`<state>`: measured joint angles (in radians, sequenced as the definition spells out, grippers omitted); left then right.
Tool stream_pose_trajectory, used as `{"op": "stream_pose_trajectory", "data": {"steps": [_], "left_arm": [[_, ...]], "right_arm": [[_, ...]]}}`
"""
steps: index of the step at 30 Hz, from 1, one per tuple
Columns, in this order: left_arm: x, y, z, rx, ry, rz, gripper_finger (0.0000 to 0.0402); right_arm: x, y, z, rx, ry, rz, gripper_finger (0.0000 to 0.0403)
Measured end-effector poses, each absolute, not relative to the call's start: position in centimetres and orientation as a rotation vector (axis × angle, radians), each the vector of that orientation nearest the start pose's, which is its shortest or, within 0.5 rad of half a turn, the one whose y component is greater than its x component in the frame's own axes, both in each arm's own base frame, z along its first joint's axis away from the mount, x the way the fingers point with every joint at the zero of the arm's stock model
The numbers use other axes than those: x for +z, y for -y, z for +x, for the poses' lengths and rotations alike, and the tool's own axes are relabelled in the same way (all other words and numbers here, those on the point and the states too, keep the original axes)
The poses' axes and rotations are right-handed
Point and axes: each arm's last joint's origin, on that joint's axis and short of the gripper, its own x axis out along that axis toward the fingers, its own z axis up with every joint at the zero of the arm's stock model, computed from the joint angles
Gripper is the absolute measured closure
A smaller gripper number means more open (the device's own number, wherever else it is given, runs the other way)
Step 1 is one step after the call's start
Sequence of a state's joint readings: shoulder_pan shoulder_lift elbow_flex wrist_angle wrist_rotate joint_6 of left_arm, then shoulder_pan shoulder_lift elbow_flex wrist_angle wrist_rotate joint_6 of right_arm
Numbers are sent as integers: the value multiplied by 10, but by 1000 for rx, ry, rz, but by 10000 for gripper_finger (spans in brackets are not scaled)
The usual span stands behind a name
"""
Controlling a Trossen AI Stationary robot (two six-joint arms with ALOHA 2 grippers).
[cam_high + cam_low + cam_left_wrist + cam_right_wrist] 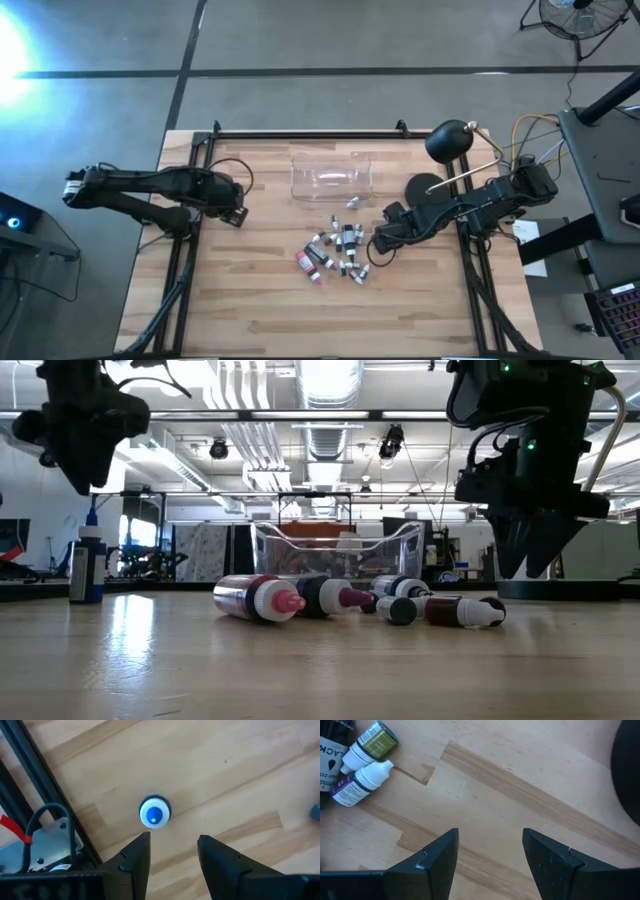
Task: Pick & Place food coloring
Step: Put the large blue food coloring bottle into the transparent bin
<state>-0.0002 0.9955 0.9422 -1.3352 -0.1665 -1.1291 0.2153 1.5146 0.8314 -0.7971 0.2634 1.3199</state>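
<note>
From above, the wooden counter has a pile of little food coloring bottles lying near its middle. A clear plastic box sits just behind the pile, toward the far side. The left gripper is at the left side of the counter, well apart from the pile. The right gripper is just to the right of the pile, close to the nearest bottles. A black lamp stands on a round base at the far right.

From counter height, the bottles lie on their sides in a row in front of the clear box. One bottle with a blue top stands up by itself at the left. The left gripper hangs high over it. The right gripper points down at the right, above the counter and not touching any bottle.

From the left wrist, the standing blue-topped bottle shows from the top. It is just ahead of the left gripper. The jaws are partly open and hold nothing.

From the right wrist, the right gripper has its jaws partly open over bare wood, with nothing between them. A green-label bottle and a purple-label bottle lie side by side a little way off.
</note>
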Motion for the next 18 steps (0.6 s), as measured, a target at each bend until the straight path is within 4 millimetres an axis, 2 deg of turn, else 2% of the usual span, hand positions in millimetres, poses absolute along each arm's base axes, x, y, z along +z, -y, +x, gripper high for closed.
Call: {"op": "stream_pose_trajectory", "data": {"steps": [3, 10, 18], "left_arm": [[271, -5, 142, 898, -1163, -803, 264], [243, -5, 145, 952, -1246, -771, 264], [238, -7, 153, 944, -1160, -758, 264]], "right_arm": [[164, -44, 238, -938, -1133, 740, 188], [163, -44, 237, -939, -1134, 738, 188], [163, -44, 237, -942, -1134, 741, 188]]}}
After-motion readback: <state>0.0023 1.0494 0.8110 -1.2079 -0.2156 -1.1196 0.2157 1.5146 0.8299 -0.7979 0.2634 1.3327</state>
